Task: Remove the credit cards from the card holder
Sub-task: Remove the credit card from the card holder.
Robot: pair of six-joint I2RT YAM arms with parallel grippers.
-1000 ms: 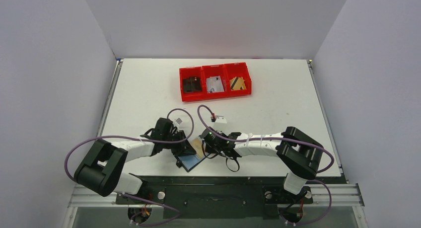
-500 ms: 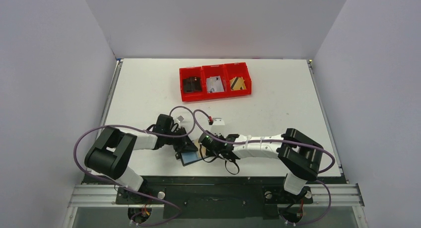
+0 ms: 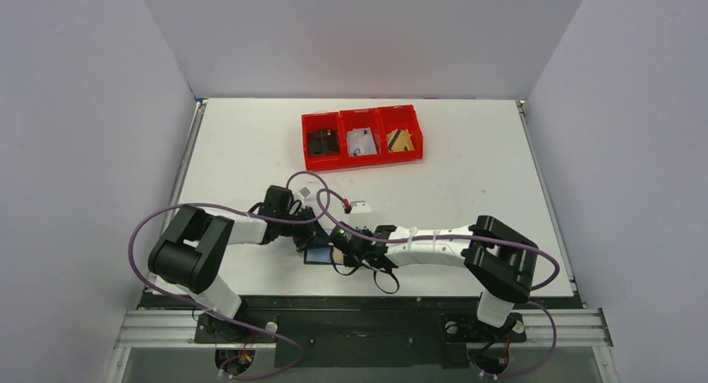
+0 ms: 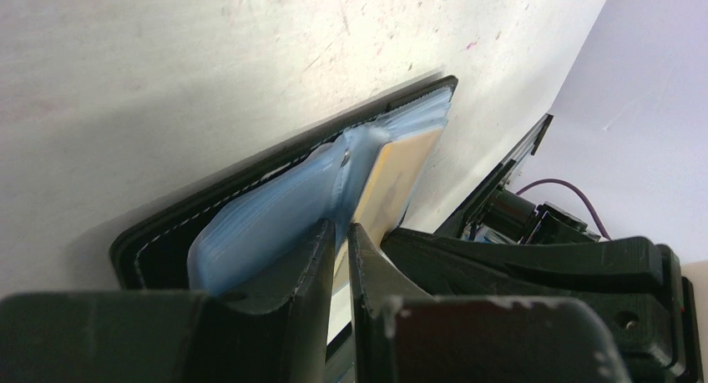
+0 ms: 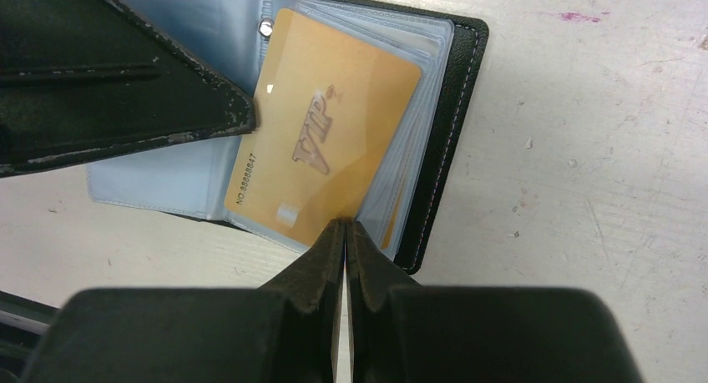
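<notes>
card holder [image 3: 316, 254] lies open and flat on table [image 3: 467, 183], near edge, between the two wrists. Black cover down, bluish clear sleeve [image 5: 159, 178] leaves up.

R gripper [image 5: 345, 226]: fingers pinched together on near edge of gold VIP card [image 5: 330, 141]. Card sits on top of the sleeve stack at a slight tilt, its far corner by the snap. Can't tell how much of it is in the pocket bc of glare.

L gripper [image 4: 341, 237]: tips nearly together, only a hairline gap, resting on an opened sleeve leaf just beside the card's left edge. Clamping the leaf or just pressing on it: can't tell.

Top cam: both grippers over the holder, tips close to each other. Red bins [image 3: 361, 137] sit at the far side, well apart from the holder. Rightmost bin has gold cards [image 3: 402, 140] in it.
</notes>
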